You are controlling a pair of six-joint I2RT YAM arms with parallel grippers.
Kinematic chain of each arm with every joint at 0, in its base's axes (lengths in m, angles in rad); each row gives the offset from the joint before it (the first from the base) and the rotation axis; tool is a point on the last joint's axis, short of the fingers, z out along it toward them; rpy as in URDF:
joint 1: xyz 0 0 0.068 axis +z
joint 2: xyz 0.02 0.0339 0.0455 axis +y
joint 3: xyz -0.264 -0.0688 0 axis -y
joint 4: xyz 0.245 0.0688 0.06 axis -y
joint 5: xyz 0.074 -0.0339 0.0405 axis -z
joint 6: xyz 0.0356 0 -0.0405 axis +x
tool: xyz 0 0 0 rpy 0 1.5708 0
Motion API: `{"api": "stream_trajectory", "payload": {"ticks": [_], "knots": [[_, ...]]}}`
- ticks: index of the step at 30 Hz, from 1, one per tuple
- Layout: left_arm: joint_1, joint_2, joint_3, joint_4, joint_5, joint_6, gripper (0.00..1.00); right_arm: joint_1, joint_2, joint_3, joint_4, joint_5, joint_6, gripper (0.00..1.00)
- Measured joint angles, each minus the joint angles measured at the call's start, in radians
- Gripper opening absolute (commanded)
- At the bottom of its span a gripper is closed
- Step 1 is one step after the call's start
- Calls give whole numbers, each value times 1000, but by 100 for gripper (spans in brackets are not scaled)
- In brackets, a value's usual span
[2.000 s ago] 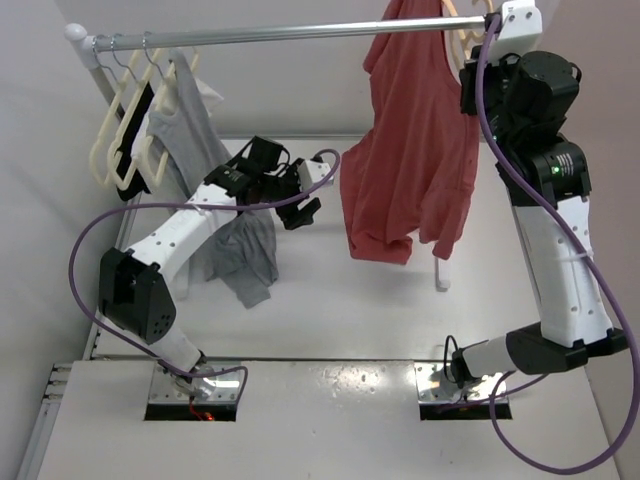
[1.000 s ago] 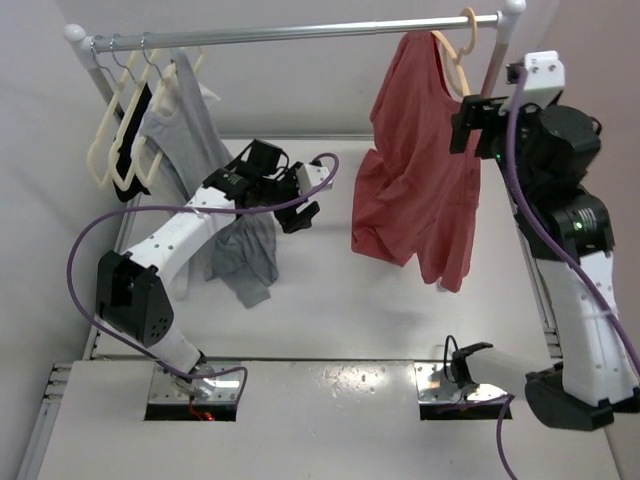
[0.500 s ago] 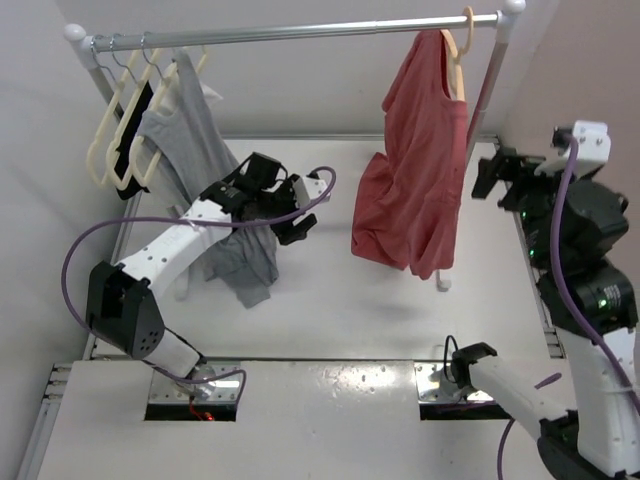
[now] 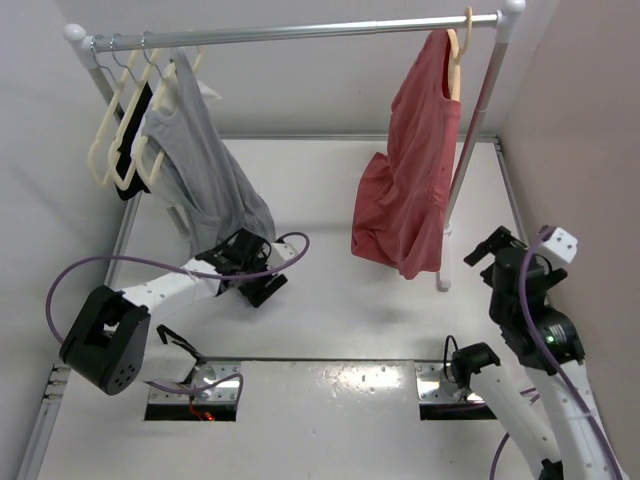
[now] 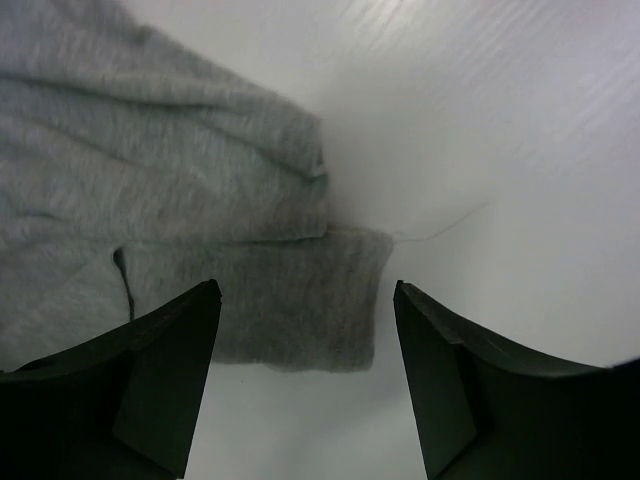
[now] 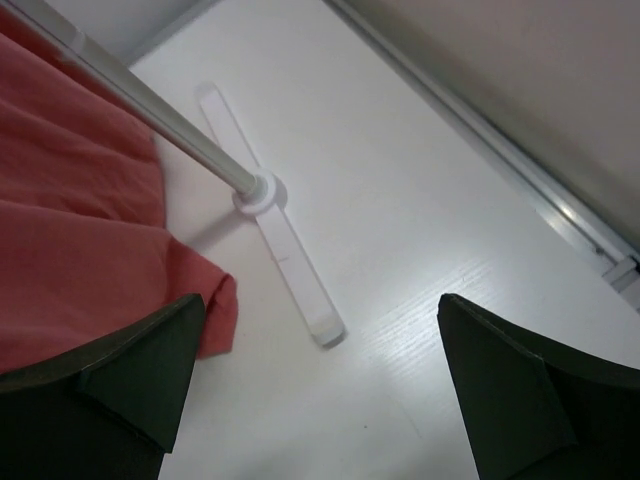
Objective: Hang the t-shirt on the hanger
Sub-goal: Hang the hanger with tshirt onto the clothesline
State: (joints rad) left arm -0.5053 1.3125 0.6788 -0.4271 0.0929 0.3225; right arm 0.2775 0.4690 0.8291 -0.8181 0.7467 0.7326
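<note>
- T-shirt [image 4: 410,170], the salmon-red one, hangs on the pale beige hanger [image 4: 458,50]. The hook sits over the rail [image 4: 300,32] at its right end, above the far right corner of the bench [image 4: 330,300].
- From where I stand the cloth looks gathered to one side, with the hem bunched low beside the rack post [image 4: 468,150].
- Right jaws are spread fully wide and hold nothing. They sit well above the bench by its right edge, apart from the shirt. Their wrist view takes in the rack foot [image 6: 290,260] and a fold of red cloth at the left.
- Left jaws are well open and empty too, close above the bench toward its left side. They are poised over a corner of the grey t-shirt [image 5: 200,220], which trails down from the cream hangers [image 4: 120,150].
- To my eye the hanging is done, or very nearly.
- If the shirt sits unevenly, its own weight could slide it off a sloping hanger arm.
- The right arm [image 4: 530,330] could brush the hem or knock the post as it swings, shaking the rail.
- If the left jaws closed here, they would likely catch the grey shirt and drag it off its hanger.
</note>
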Motion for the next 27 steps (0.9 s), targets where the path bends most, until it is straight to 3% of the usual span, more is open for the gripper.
{"api": "stream_trajectory", "payload": {"ticks": [8, 16, 27], "knots": [[0, -58, -172, 200, -155, -80, 74, 1, 15, -161, -68, 43, 219, 100], [0, -60, -177, 288, -205, -99, 74, 2, -130, -195, -45, 92, 286, 100], [0, -60, -178, 324, -217, -100, 74, 2, -42, -196, -40, 109, 330, 100]]}}
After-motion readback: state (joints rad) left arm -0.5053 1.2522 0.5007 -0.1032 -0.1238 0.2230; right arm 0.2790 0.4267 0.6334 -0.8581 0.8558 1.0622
